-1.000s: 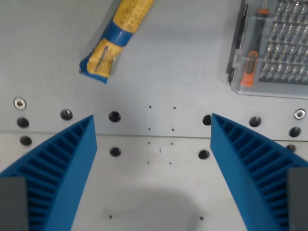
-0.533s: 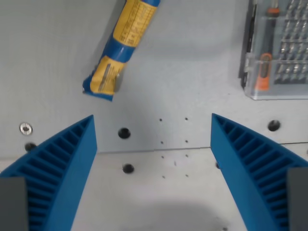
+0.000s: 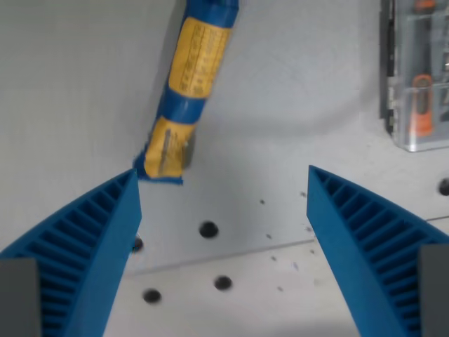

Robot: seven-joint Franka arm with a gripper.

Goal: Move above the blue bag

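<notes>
With jaws spread wide and nothing between them, the gripper (image 3: 223, 184) sits low in the wrist view; blue bag (image 3: 186, 95) lies at 11 o'clock, its tip near the left finger (image 3: 84, 246). Clear screwdriver-bit case (image 3: 419, 77) at 2 o'clock.

The scene is evenly and brightly lit from above. A soft shadow is cast on the table (image 3: 84, 84) beside the blue bag (image 3: 188, 91). Slight motion blur is seen throughout, and glare is caught on the clear case (image 3: 419, 77) at the wrist view's right
</notes>
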